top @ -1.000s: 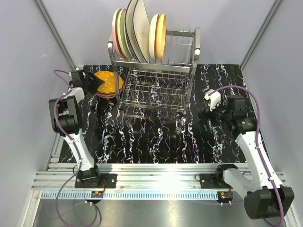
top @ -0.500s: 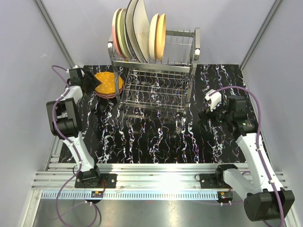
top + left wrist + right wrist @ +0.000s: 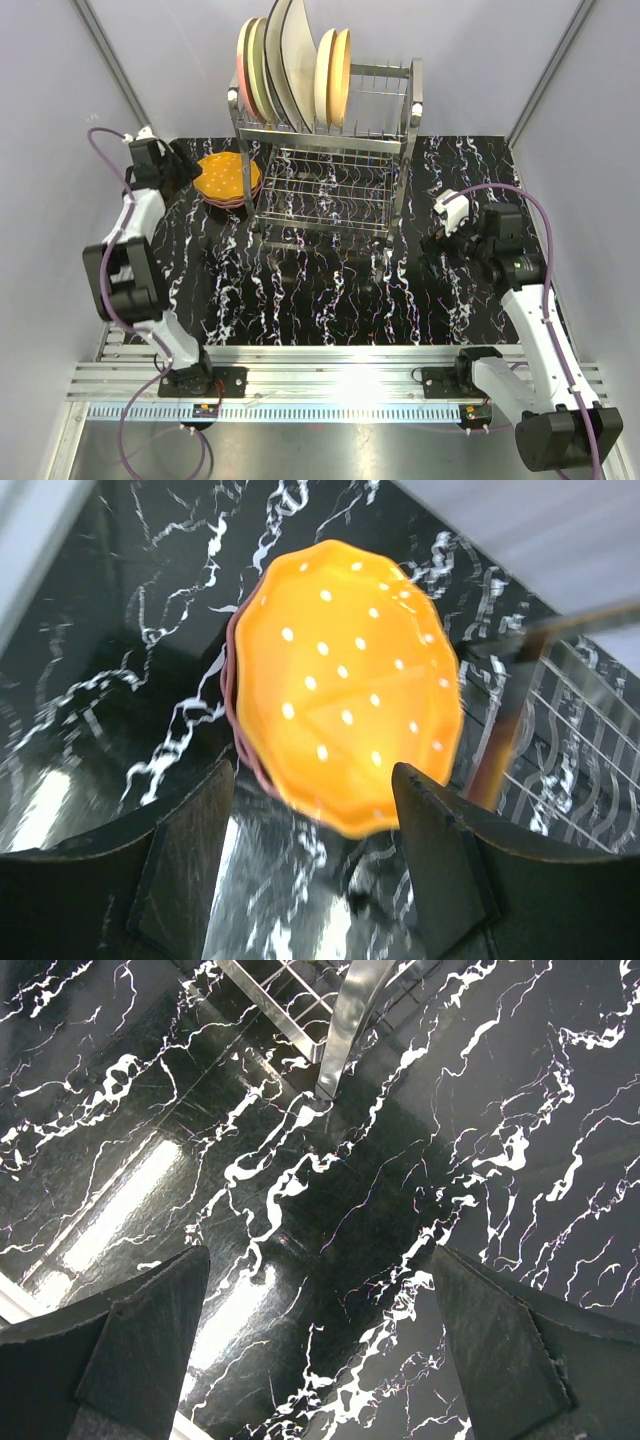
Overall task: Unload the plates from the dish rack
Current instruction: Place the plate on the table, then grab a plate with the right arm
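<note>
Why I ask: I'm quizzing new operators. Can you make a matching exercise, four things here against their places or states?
Things:
1. orange plate
2. dish rack
3. left pincer
4. right pincer

Places or states:
a. open over bare tabletop
b. lying on a maroon plate, left of the rack
c. carries upright plates on its top tier
d. open, aimed at the orange plate

Pairs: 1-b, 2-c, 3-d, 4-a

Glossy black marbled tabletop (image 3: 400, 1210), shiny chrome wire dish rack (image 3: 413, 110), glazed orange plate (image 3: 345, 690).
</note>
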`<move>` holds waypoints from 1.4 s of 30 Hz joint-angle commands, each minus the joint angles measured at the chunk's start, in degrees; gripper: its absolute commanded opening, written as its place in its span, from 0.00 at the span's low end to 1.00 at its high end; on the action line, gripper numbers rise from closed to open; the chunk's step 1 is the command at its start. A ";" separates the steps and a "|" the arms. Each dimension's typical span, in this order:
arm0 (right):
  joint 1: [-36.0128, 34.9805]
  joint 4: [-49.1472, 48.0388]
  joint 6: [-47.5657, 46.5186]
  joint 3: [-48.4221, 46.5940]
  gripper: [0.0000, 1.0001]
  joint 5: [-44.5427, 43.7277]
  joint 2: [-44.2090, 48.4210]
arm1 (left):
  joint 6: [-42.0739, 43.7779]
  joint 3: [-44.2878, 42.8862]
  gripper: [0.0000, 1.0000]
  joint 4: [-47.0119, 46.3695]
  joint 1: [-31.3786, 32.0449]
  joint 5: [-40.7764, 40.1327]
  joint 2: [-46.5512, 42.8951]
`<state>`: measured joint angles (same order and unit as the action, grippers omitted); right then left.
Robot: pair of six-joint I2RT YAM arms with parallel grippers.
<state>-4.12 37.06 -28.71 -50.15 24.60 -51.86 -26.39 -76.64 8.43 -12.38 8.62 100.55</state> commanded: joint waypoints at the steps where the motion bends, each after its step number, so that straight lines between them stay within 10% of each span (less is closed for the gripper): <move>1: 0.08 -2.69 -0.04 -0.38 1.00 0.36 1.40 | 3.10 5.86 0.68 -3.76 -0.19 -1.86 -11.50; 9: 0.17 -1.82 1.55 -4.06 1.00 2.47 3.17 | 5.29 20.72 0.77 -5.00 0.08 2.01 -32.95; 11: 0.08 -0.07 2.16 -6.09 1.00 2.82 2.20 | 5.39 23.28 0.99 -5.00 -0.01 3.77 -38.29; 28: -0.01 13.92 15.87 -41.77 1.00 29.88 -13.35 | 1.86 34.98 0.99 -0.17 0.87 25.28 -56.16; 42: -12.05 16.11 21.59 -67.43 1.00 21.29 -29.96 | 19.53 35.95 0.99 12.84 14.22 5.09 -66.09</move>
<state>-14.81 52.23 -9.04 -112.12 49.23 -79.20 -11.79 -41.47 20.47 0.40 19.57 36.21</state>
